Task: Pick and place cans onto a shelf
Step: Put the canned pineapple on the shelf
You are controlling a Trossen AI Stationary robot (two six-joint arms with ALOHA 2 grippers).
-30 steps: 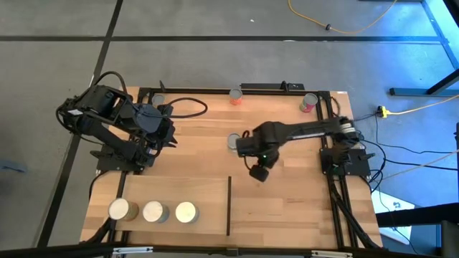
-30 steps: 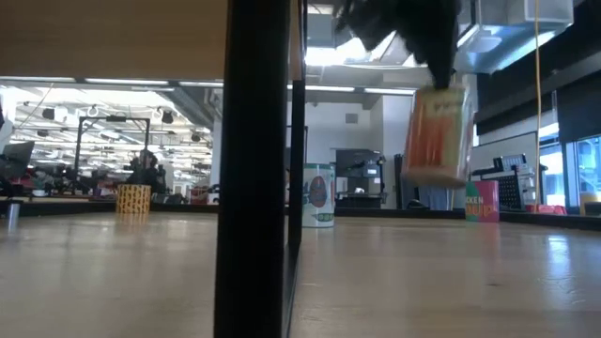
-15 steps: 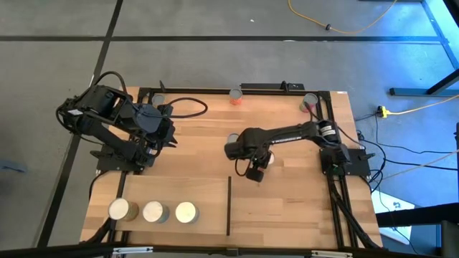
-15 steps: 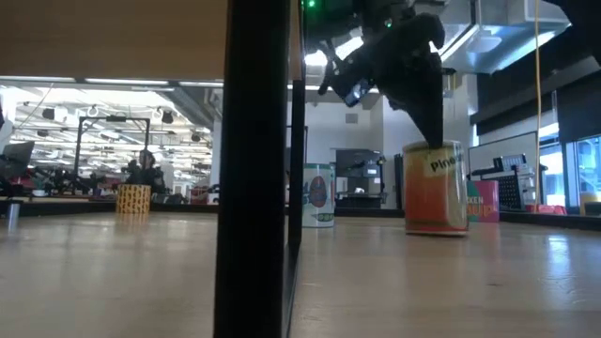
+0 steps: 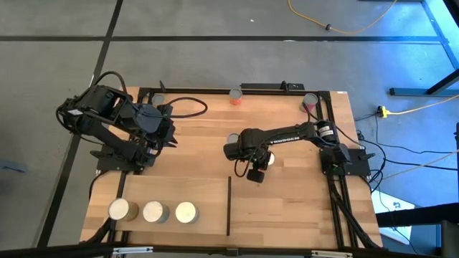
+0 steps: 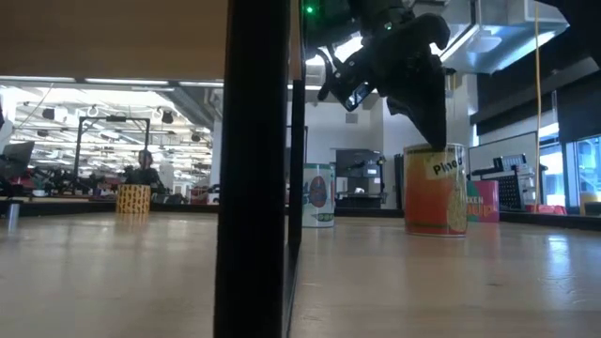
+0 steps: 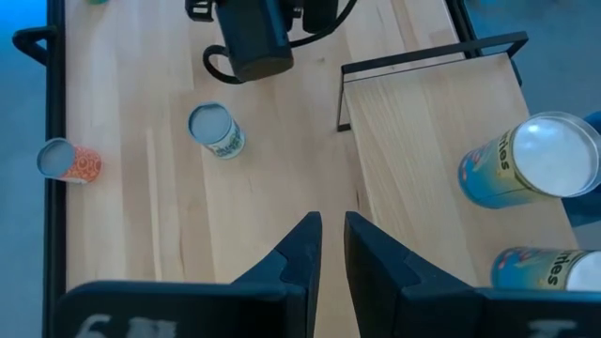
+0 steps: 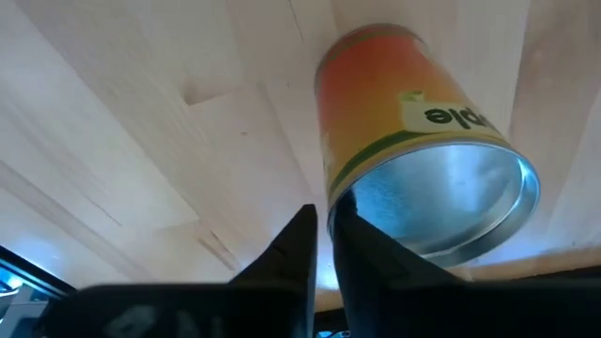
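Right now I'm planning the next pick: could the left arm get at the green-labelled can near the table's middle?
Probably not easily. The left gripper waits folded at the table's left, and the right gripper hangs beside the green-labelled can, crowding it.

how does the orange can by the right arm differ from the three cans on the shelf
The orange can stands mid-table, its rim between the right gripper's fingers; the three cans stand in a row on the shelf. Its label is orange; two of theirs, seen from the left wrist, are blue. All stand upright.
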